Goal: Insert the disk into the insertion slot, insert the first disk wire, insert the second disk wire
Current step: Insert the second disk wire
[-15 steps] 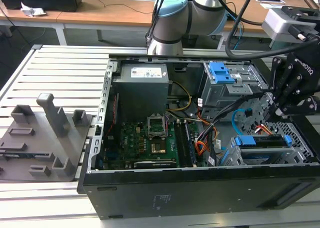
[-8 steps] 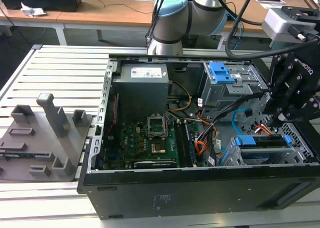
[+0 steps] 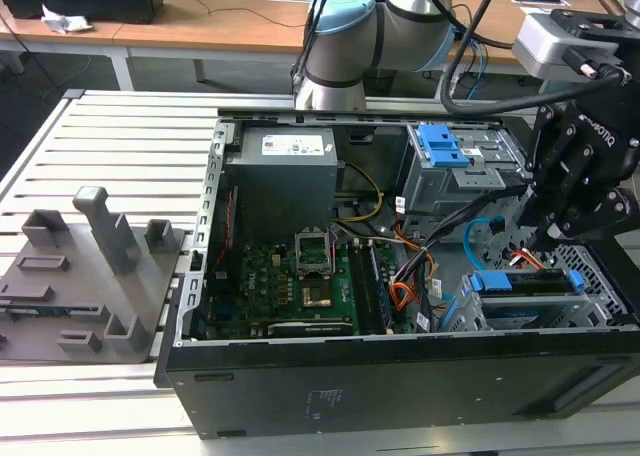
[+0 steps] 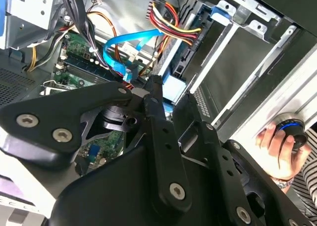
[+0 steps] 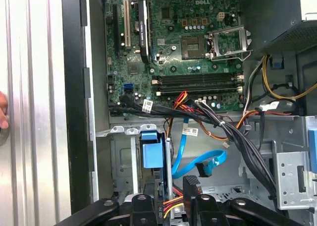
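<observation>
The flat silver disk (image 3: 492,282) in its bright blue plastic carrier lies in the wide, low insertion slot (image 3: 598,276) of the silver perforated sheet-metal cage. That cage sits in the corner of the open black computer case (image 3: 400,386) at the exterior view's right, against the case's near wall. In the first wrist view the carrier's blue end (image 5: 151,149) stands up out of the bay. The black linkage gripper (image 3: 530,248) hangs directly over that cage, close above the disk. Its claw is part open; I cannot tell whether it is pinching anything. In the first wrist view a bundle of red, yellow and black wires (image 5: 172,202) runs right by the claw (image 5: 171,206). In the second wrist view the same bundle (image 4: 168,15) fans out just beyond it (image 4: 167,89). A flat bright blue ribbon cable (image 3: 478,231) loops loose beside the cage, apart from the disk. Further along the case's right side stands a taller grey cage (image 3: 470,171) topped by a ridged blue latch (image 3: 440,141). The green motherboard (image 3: 290,286) fills the case floor below a grey power supply box (image 3: 285,176). The case rests on a slatted aluminium table (image 3: 130,136). A grey plastic fixture block (image 3: 90,266) sits on the table towards its edge at the exterior view's left. In the second wrist view a person's hand (image 4: 275,146) rests on a black knob with a blue ring (image 4: 292,129) outside the case.
</observation>
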